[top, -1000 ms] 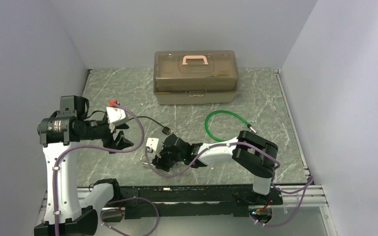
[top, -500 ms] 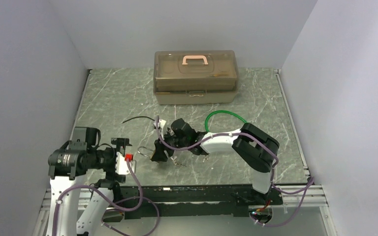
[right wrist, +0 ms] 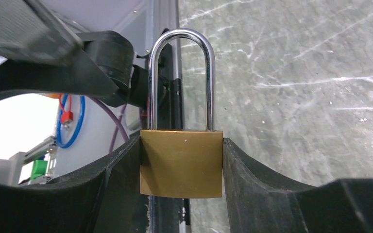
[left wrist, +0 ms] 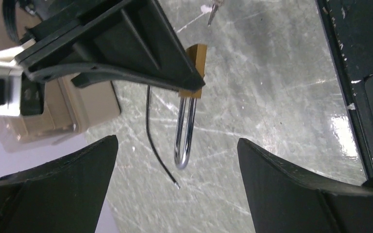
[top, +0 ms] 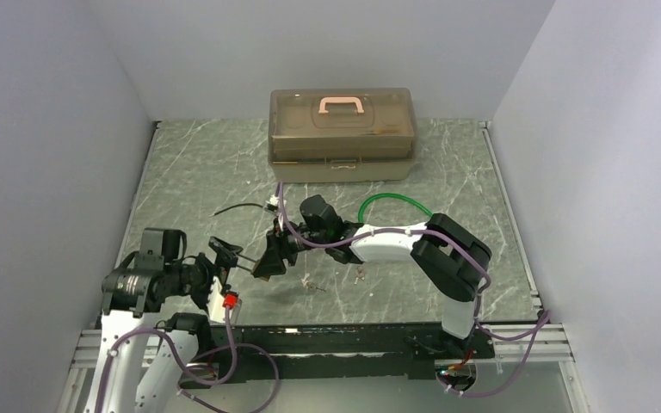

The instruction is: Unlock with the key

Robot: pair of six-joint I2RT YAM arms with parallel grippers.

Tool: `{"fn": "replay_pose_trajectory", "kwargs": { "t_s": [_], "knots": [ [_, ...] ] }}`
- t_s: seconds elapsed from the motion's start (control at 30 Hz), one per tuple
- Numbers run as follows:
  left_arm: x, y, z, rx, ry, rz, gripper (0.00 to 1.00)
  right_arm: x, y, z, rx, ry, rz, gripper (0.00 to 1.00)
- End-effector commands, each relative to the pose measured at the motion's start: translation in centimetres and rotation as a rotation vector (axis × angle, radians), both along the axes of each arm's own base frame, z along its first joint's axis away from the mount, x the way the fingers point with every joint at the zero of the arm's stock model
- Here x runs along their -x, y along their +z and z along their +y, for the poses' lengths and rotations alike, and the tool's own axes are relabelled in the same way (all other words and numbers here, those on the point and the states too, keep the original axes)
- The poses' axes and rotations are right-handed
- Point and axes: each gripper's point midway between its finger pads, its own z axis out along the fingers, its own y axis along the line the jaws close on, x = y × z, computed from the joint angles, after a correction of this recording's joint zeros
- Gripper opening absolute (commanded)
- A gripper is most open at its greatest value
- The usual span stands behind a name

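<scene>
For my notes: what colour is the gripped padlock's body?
Brass yellow; the square padlock body shows best in the right wrist view.

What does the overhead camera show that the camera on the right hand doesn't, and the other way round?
Only overhead: the brown box with its pink handle, the green cable loop, and small metal pieces, perhaps keys, lying loose. Only the wrist camera: the shackle seated in both holes of the brass body. Both: the padlock clamped in the right hand, the open left hand facing it, and the marbled table.
</scene>
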Motion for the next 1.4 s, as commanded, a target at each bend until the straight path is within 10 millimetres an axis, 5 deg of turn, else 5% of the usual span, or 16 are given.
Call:
{"fn": "replay_pose_trajectory", "kwargs": {
  "t_s": [0.0, 0.27, 0.77, 1.1, 1.2, 1.27, 1.37],
  "knots": [
    [-1.1, 0.6, -1.5, 0.011, -0.074, 0.017, 0.96, 0.3, 9.8, 1.0, -0.256, 0.055, -0.083, 0.4],
    [-0.7, 0.7, -4.6, 0.004, -0.128, 0.148, 0.85, 1.0, 11.5, 0.8, -0.313, 0.084, -0.082, 0.41],
    [-1.3, 3.5, -6.1, 0.153, -0.042, 0.18, 0.75, 2.4, 14.6, -2.3, -0.439, 0.106, -0.073, 0.42],
    [1.4, 5.3, -7.8, 0.176, -0.109, 0.278, 0.43, 3.4, 16.5, -2.2, -0.511, 0.194, -0.045, 0.42],
    [1.4, 4.7, -7.7, 0.145, -0.116, 0.279, 0.23, 3.5, 16.8, -2.3, -0.514, 0.205, -0.045, 0.42],
    [1.2, 4.4, -7.7, 0.134, -0.105, 0.277, 0.0, 3.7, 16.6, -2.4, -0.511, 0.211, -0.044, 0.43],
    [0.8, 3.7, -7.2, 0.108, -0.073, 0.283, 0.0, 3.9, 16.4, -2.7, -0.502, 0.218, -0.043, 0.47]
  ]
}}
